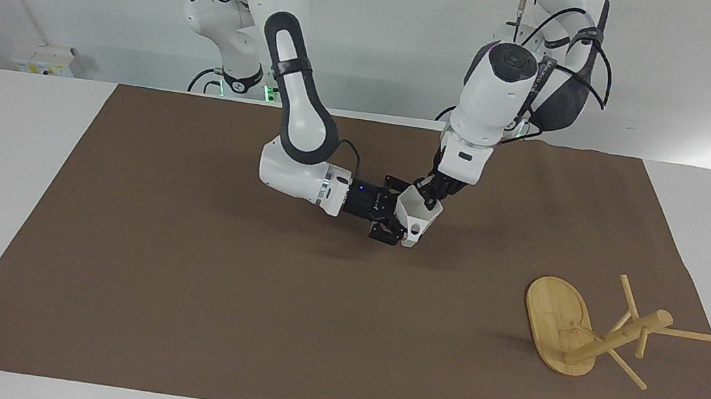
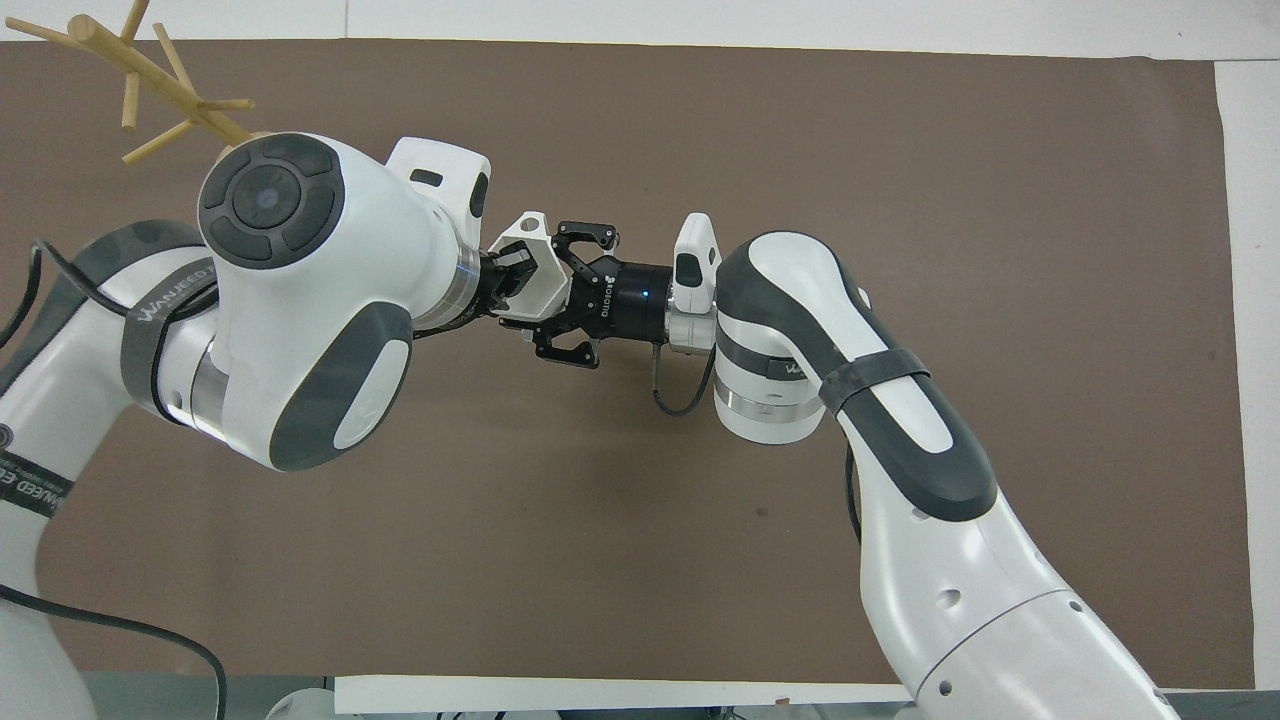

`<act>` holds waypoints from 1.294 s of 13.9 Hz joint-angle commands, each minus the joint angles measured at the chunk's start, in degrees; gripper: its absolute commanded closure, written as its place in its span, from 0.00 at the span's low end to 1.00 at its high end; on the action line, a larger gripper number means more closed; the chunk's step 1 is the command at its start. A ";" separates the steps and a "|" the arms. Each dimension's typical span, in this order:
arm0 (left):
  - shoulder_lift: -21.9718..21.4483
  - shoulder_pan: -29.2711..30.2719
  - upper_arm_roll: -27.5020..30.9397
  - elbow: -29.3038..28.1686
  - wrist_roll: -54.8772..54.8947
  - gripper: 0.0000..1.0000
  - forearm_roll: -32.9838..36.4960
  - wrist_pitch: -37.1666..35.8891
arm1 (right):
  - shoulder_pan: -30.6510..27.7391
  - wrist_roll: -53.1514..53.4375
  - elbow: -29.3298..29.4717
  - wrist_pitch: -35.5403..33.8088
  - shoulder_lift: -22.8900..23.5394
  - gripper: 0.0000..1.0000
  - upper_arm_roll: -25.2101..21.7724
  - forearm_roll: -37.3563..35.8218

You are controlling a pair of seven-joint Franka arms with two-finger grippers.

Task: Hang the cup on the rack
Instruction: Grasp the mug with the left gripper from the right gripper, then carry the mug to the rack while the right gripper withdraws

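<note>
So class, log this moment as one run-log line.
right gripper: holds cup | left gripper: at cup rim | rack: tipped over

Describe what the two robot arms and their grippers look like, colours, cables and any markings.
Both arms are glossy white with dark grey rounded joint covers and grey bands carrying pale lettering. The left gripper and right gripper are black, with skeletal linkage fingers. Thin black cables loop around the left arm's upper links, and one curls under the right wrist, where a small blue light glows.
</note>
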 commanded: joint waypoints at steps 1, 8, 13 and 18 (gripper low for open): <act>-0.59 -0.20 0.88 -1.00 -4.00 1.00 -0.49 3.05 | -0.63 -1.41 0.35 0.46 0.60 0.00 -0.09 1.73; -0.59 4.10 1.15 -3.80 -4.53 1.00 0.22 14.45 | -14.22 -3.34 -2.99 -14.62 -0.80 0.00 -0.27 -9.99; -8.22 10.69 0.97 -22.85 4.24 1.00 0.30 39.32 | -34.97 -1.68 0.16 -32.91 -0.89 0.00 -0.36 -35.32; -8.24 19.22 0.71 -25.96 12.95 1.00 0.22 44.36 | -46.42 25.06 6.67 -37.77 -11.67 0.00 -0.62 -63.69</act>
